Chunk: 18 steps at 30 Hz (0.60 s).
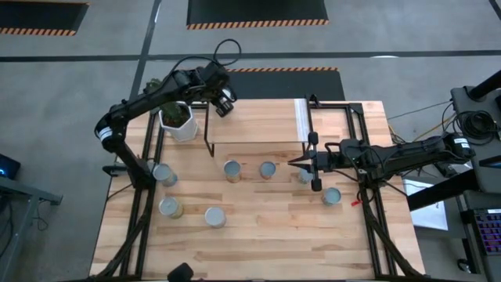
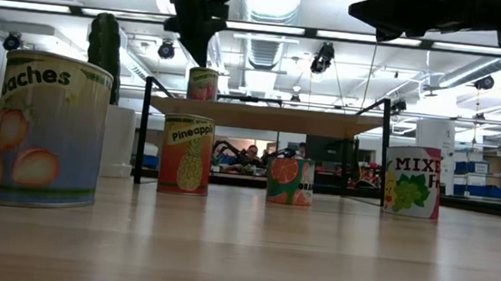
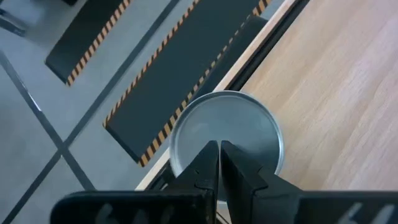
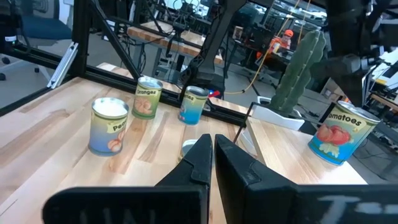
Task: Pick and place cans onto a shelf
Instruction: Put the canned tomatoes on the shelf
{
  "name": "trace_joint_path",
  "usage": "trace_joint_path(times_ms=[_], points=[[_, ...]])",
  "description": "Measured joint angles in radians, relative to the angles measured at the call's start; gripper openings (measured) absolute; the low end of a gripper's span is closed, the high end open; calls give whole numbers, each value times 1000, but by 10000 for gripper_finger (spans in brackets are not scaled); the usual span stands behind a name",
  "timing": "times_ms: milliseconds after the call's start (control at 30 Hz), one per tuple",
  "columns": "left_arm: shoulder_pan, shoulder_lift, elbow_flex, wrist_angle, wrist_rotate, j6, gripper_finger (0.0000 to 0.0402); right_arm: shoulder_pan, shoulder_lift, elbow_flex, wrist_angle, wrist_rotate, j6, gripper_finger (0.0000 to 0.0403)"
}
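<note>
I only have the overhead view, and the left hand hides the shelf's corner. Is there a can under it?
Observer: Yes. The low view shows a small cylindrical tin can with a pinkish label standing on the light wooden shelf board, at one end.
Operator: Is the hand gripping it?
Observer: No. In the left wrist view, the left hand is shut, with its fingers together above the can's silver lid.
Operator: Is the right hand carrying anything?
Observer: No. The right wrist view shows the right hand shut with nothing between its fingers.
</note>
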<state>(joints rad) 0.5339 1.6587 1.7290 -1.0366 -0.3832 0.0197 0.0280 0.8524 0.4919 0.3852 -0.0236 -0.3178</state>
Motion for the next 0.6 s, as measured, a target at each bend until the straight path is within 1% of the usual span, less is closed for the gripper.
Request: trace_joint_path(times_ms=[233, 400, 600], points=[[0, 41, 1, 8, -9, -1, 0, 0, 0, 0, -10, 2, -7, 9], [0, 46, 2, 2, -11, 4, 0, 0, 0, 0, -14, 27, -7, 9], [0, 42, 2, -6, -9, 5, 0, 0, 0, 1, -22, 27, -6, 9]])
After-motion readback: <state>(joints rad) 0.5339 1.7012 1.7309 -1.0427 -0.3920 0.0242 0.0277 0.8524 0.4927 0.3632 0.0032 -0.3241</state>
